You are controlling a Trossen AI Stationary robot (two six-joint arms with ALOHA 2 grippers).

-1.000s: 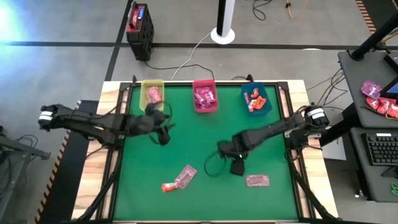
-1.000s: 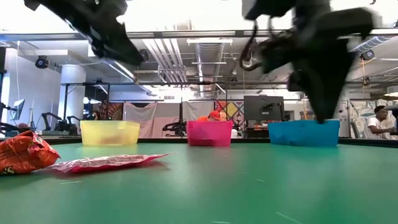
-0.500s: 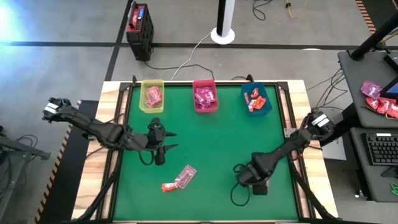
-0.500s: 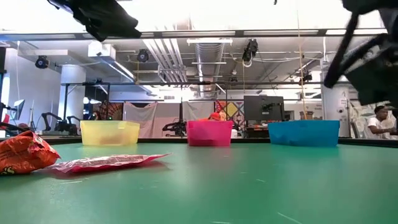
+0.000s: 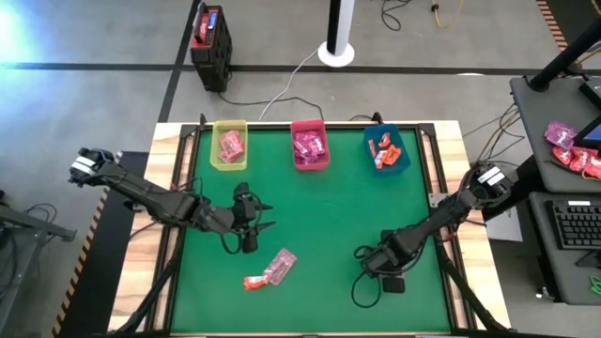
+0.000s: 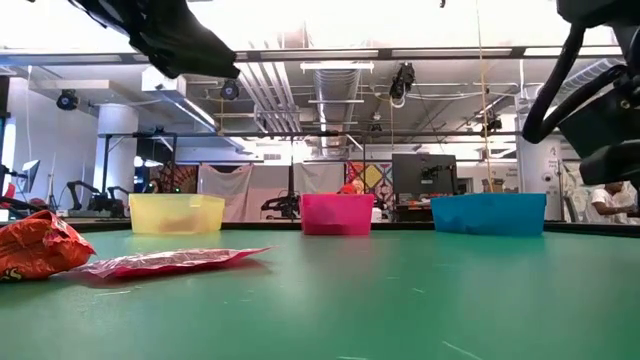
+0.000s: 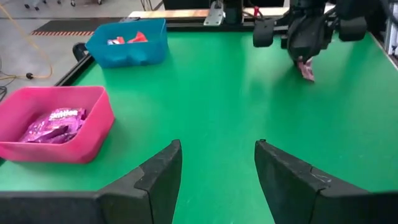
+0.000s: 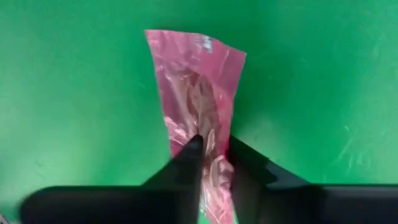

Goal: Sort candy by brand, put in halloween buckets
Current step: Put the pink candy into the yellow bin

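Beyond green table (image 6: 400,300), open-ceilinged office

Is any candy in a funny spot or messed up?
Nothing is spilled or broken. Two packets lie loose on the green table, not in bins: a pale pink packet with an orange-red packet touching its end. The right tool pinches another pale pink packet, scrunching its wrapper.

Three bins (image 5: 309,145) are lined up along the worktop's (image 5: 319,207) far edge, candy inside each. Two packets (image 5: 272,268) lie touching, apparently overlapping, near the front left; another packet (image 8: 199,112) is pinched by the right hand (image 8: 211,163) at the front right.
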